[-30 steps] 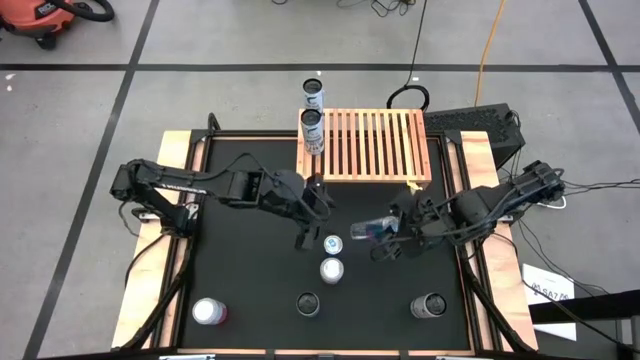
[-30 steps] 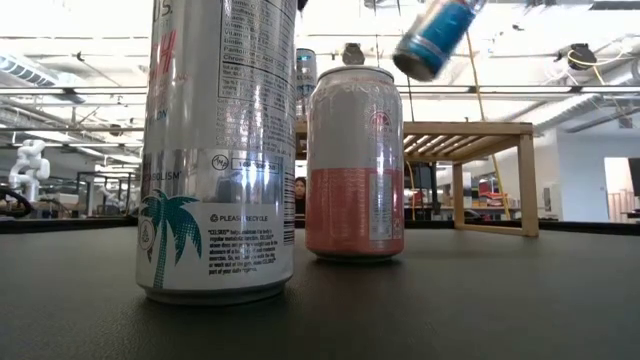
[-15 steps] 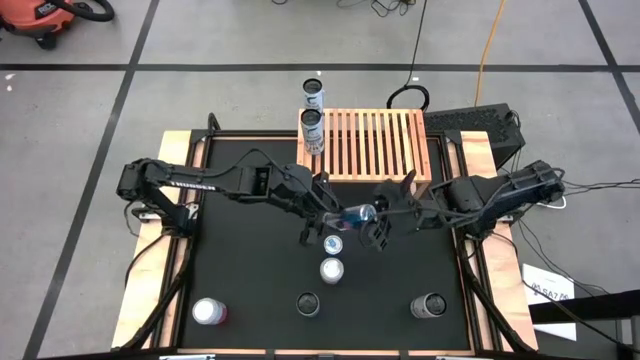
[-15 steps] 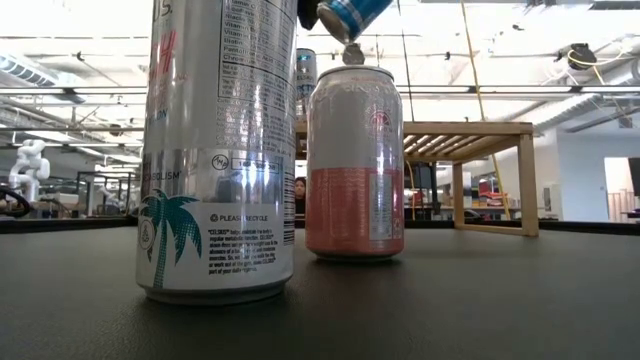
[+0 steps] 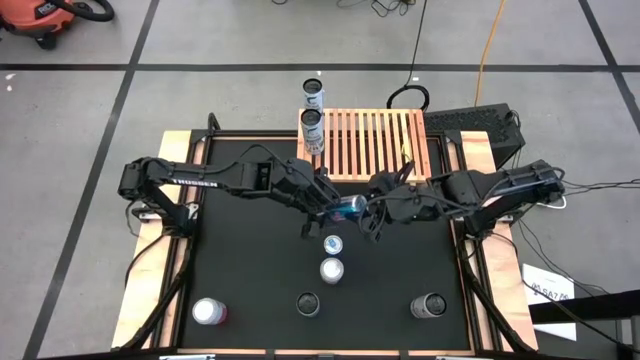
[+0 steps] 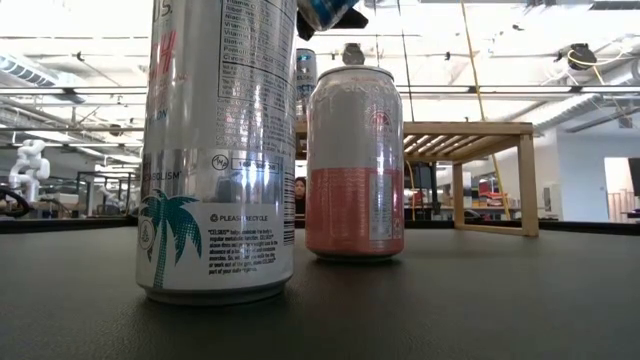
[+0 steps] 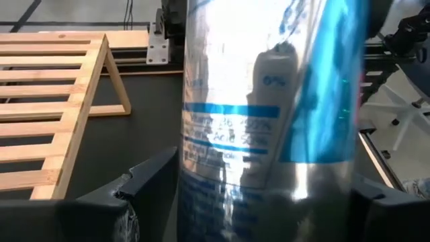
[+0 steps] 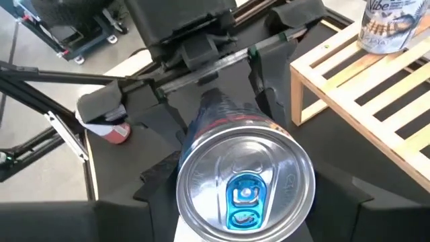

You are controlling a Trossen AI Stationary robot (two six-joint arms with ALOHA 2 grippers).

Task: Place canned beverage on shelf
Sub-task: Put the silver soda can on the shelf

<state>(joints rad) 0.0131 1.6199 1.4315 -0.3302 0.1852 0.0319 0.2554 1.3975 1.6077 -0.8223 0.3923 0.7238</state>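
Note:
A blue and silver can (image 5: 352, 207) is held tilted in the air between my two grippers, above the table's middle. My right gripper (image 5: 367, 208) is shut on it. My left gripper (image 5: 338, 207) is open, with one finger on either side of the can's bottom half (image 7: 269, 134). The can's lower edge shows at the top of the low view (image 6: 325, 12). The light-wood slatted shelf (image 5: 375, 145) stands at the table's far edge. A tall can (image 5: 313, 130) stands on its left end. My right gripper holds the can by its wall near the top end (image 8: 196, 144), pinched between the two fingers. They come slanting down from the table's right and lie along the can. The can's rim hides the touching spots. The can is lifted clear and tilted, its lid (image 8: 245, 181) facing my wrist. My left gripper's fingers (image 7: 154, 178) lie across the can's wall from the table's left; I cannot tell whether they touch it.
Several cans stand on the black table: two under the grippers (image 5: 332, 244) (image 5: 331, 270), and three along the near edge (image 5: 209, 312) (image 5: 308, 303) (image 5: 429, 305). Another tall can (image 5: 314, 93) shows beyond the shelf. In the low view a palm-tree can (image 6: 220, 150) and a pink can (image 6: 355, 160) stand close.
My right gripper has carried the can up and toward the table's left and far edge. My left gripper has moved right to meet it, so its fingers now stand on either side of the can.

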